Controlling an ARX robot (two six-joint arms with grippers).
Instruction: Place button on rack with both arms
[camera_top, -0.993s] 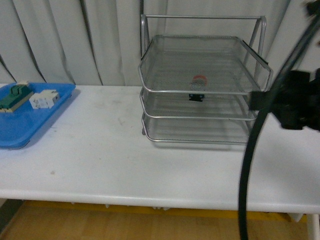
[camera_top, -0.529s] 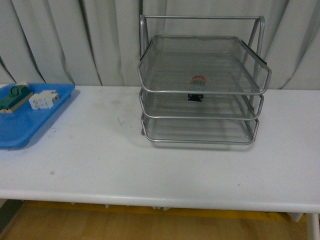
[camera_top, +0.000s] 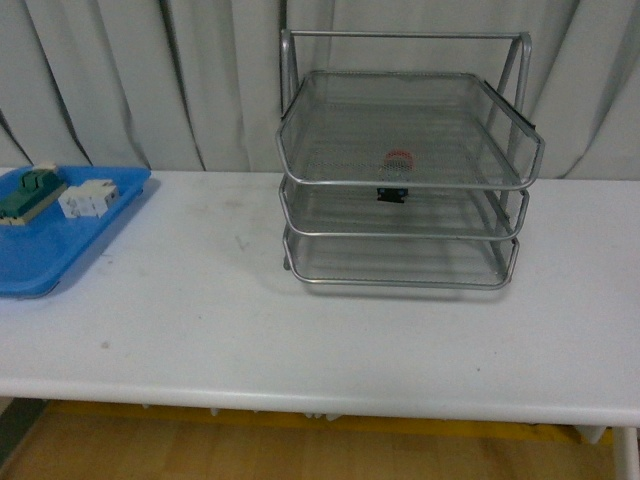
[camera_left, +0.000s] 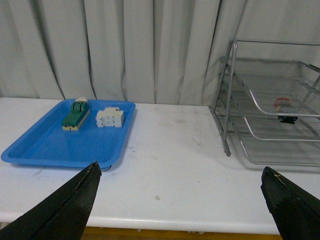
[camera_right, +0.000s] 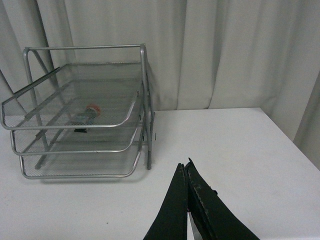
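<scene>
The button, red cap on a black body, lies in the rack, seen through the mesh of the top tray; I cannot tell for sure which tier bears it. It also shows in the left wrist view and the right wrist view. The rack stands at the back of the white table. Neither arm shows in the front view. My left gripper is open and empty, well back from the rack. My right gripper is shut on nothing, on the other side of the rack.
A flat blue tray at the table's left end holds a green-and-cream terminal block and a white blocky component. Both show in the left wrist view, on the tray. Grey curtains hang behind.
The right arm, which stood at the right edge of the front view one second ago, has left that view. The button and the rack have not moved.
</scene>
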